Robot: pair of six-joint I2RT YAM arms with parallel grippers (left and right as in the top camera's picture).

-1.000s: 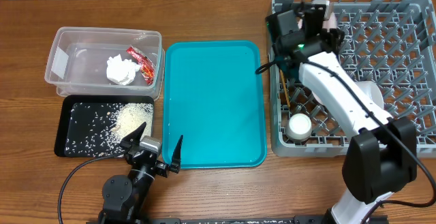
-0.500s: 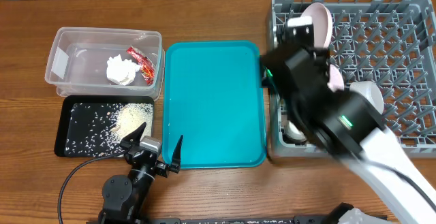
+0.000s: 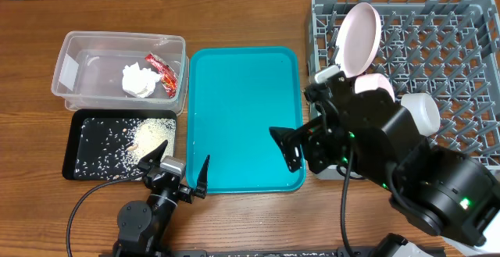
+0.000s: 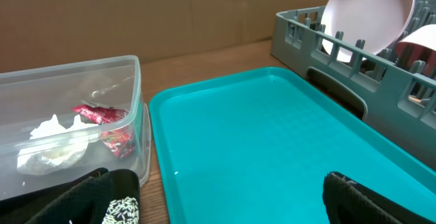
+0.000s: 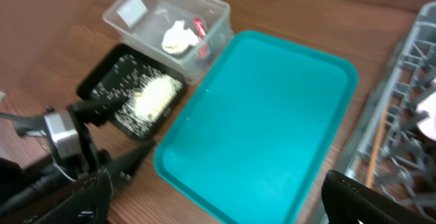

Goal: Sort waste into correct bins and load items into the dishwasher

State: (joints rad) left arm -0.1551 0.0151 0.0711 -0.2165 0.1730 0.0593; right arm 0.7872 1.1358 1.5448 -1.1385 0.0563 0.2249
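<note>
Overhead: left gripper (image 3: pixel 185 155) sat spread open, empty, beside black tray (image 3: pixel 68 144) holding rice (image 3: pixel 152 134). Tissue (image 3: pixel 138 80) and wrapper (image 3: pixel 162 71) lay in clear tub (image 3: pixel 117 37).
Left wrist: pink bowl (image 4: pixel 368 13) stood upright in rack (image 4: pixel 293 37).
Right wrist: right gripper (image 5: pixel 216 180) hung wide open, empty, above teal tray (image 5: pixel 259 129).

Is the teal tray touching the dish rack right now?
Apart. The right wrist view shows a strip of bare wooden table running between the teal tray and the dish rack.

No readable text, labels or numbers anywhere
</note>
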